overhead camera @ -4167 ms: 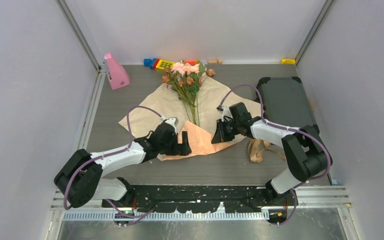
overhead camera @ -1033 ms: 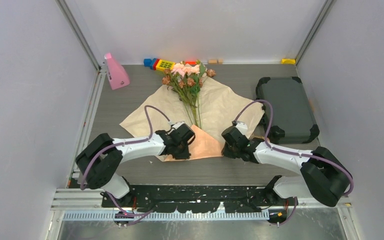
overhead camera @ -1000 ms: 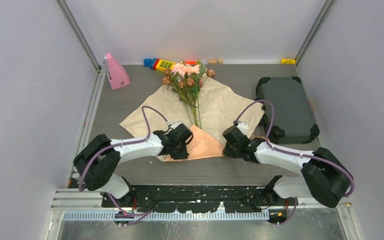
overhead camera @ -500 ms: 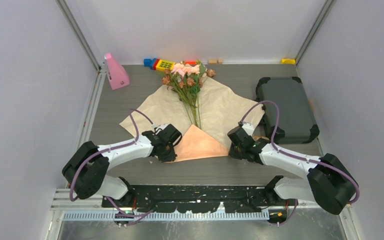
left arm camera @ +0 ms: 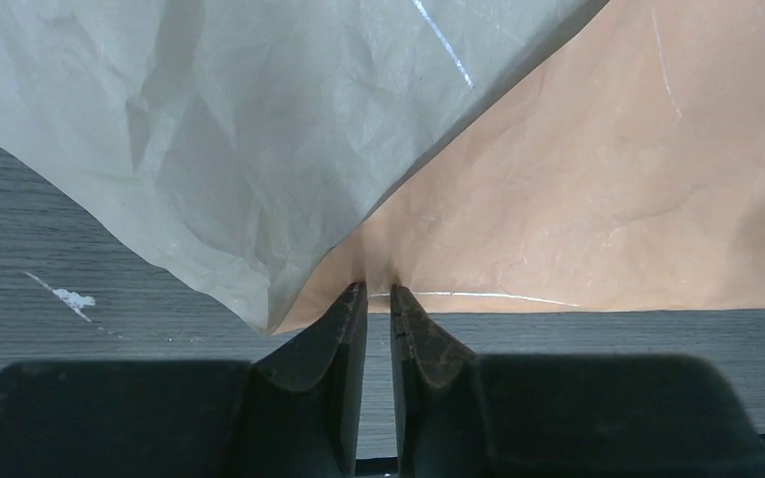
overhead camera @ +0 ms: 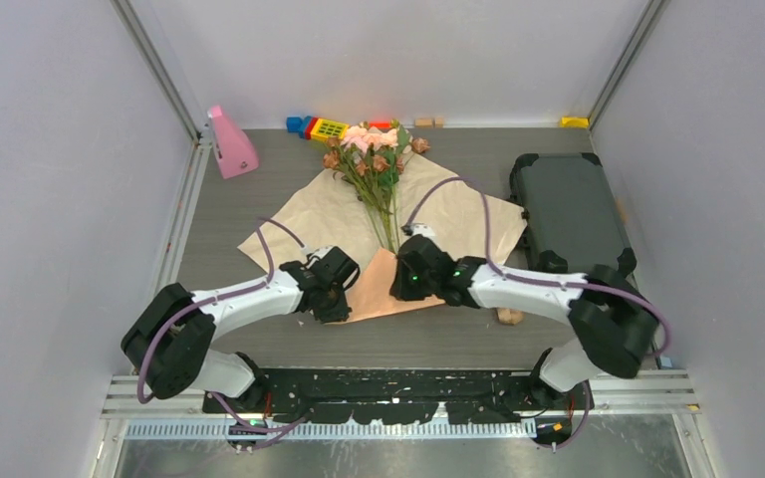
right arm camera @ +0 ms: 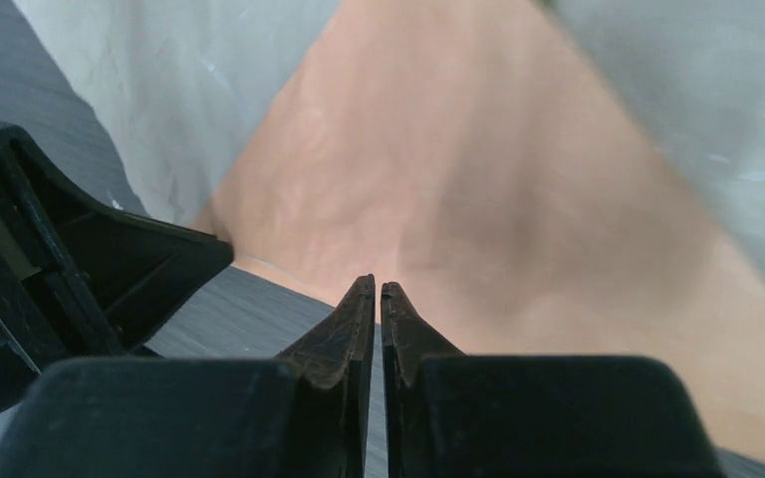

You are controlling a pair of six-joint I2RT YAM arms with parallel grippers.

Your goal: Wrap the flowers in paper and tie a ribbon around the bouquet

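Observation:
The paper (overhead camera: 438, 214) lies spread with its beige face up, and its near corner is folded over into a peach flap (overhead camera: 379, 291). The flowers (overhead camera: 374, 159) lie on its far part, stems pointing toward me. My left gripper (overhead camera: 339, 297) sits at the flap's left corner. In the left wrist view its tips (left arm camera: 379, 287) are at the puckered near edge of the peach (left arm camera: 608, 169) paper. My right gripper (overhead camera: 399, 287) hovers over the flap, jaws together and nothing between them (right arm camera: 378, 282). A bit of ribbon (overhead camera: 508, 316) shows beside the right arm.
A dark grey case (overhead camera: 568, 214) lies at the right. At the back left stands a pink object (overhead camera: 229, 144), with coloured toy blocks (overhead camera: 319, 126) and a yellow block (overhead camera: 575, 121) along the back wall. The left gripper's body (right arm camera: 90, 259) fills the right wrist view's left side.
My right arm has swung left from the flap's right corner to over its middle, uncovering a bit of ribbon. The left gripper slid left along the fold edge, then held still.

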